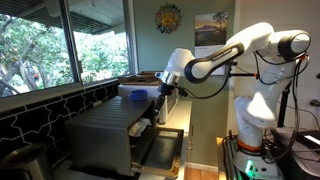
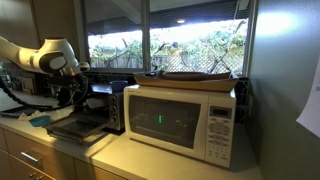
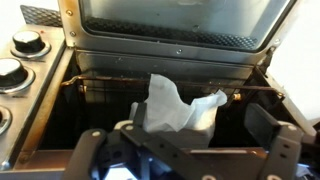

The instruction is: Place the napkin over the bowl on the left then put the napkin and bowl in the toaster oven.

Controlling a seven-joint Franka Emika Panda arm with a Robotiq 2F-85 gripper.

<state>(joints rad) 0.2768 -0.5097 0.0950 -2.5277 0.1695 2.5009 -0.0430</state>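
sitting crumpled just inside the open toaster oven (image 3: 170,55), the white napkin (image 3: 180,105) covers whatever lies under it. the fingers (image 3: 272,132) are spread wide to either side of the napkin, clear of it. in an exterior view the oven stands on the bench (image 2: 130,155) beside a white microwave (image 2: 185,120), its door (image 2: 72,127) folded down.

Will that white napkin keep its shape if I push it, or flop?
Probably floppy: the napkin stands in crumpled folds with uneven peaks, so a push would likely deform it. It looks thin, so likely very light and apt to snag on the fingers. What lies under it is hidden.
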